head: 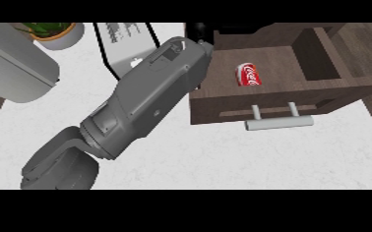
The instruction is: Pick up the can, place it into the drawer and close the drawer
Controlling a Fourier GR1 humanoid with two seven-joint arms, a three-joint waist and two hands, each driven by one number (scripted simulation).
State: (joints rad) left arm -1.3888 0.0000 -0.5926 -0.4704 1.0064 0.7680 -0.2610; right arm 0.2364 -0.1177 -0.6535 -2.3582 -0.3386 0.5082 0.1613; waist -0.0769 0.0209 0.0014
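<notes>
Left hand (198, 31) mostly hidden past forearm, finger state untellable, above drawer (218, 105) back-left corner; red soda can (248, 74) already inside, rightward, long axis front-to-back.

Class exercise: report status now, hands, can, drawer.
Left hand at drawer's back edge, fingers hidden. Right hand out of view. Red can lying inside open drawer. Handle unobstructed.

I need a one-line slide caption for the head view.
Red can lies inside the open drawer; one grey forearm reaches toward the drawer's back.
</notes>
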